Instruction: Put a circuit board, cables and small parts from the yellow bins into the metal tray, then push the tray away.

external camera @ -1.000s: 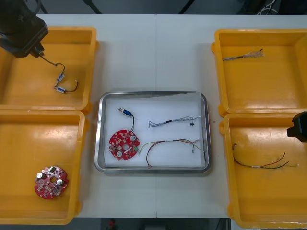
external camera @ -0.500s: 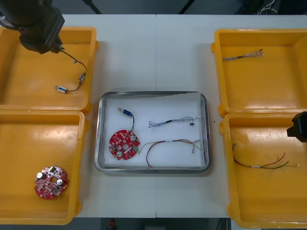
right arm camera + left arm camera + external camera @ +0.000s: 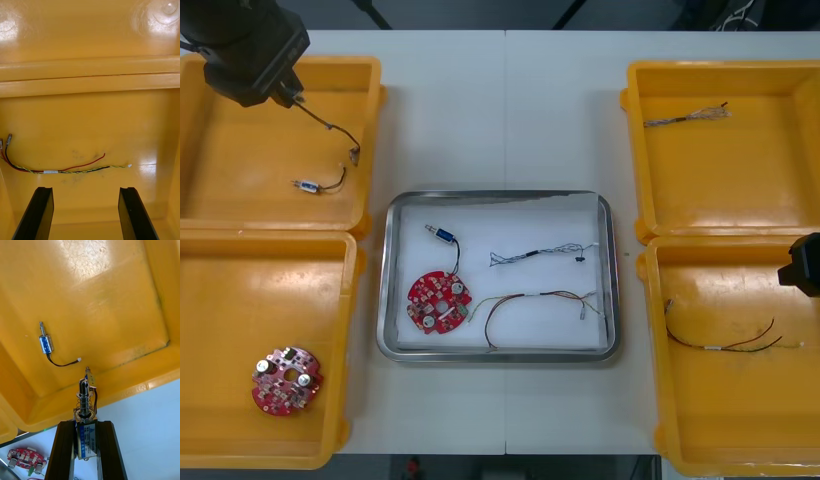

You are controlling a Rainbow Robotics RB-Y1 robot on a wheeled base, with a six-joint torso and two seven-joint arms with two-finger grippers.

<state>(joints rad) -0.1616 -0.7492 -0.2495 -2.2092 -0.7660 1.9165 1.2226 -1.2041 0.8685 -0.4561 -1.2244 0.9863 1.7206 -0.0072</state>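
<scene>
Left gripper (image 3: 288, 96): at 10 o'clock of the table, above the far-left yellow plastic bin (image 3: 372, 130). Its black fingers (image 3: 64, 453) are clenched on a small blue-bodied metal part (image 3: 86, 437). The part's thin black cable (image 3: 330, 125) hangs from the grip, another small metal part dangling at its end close to the bin's inner wall. A third small metal part (image 3: 307, 184) with a short black lead lies on the bin floor, at 7 o'clock from the dangling part and apart from it.

Right gripper (image 3: 805, 262): at 3 o'clock, over the near-right yellow bin (image 3: 654, 350), fingers spread and grasping nothing. A red-and-yellow twisted cable (image 3: 56, 170) lies on the bin floor just beyond the fingertips.

Shiny rectangular metal tray (image 3: 498, 195), white inside: table centre. It contains:
- a round red circuit board (image 3: 440, 302) at 8 o'clock
- a small blue metal part (image 3: 442, 235) at 10 o'clock
- a twisted blue-and-white cable (image 3: 540, 252) at 2 o'clock
- a second red-and-yellow cable (image 3: 540, 298) at 4 o'clock
</scene>
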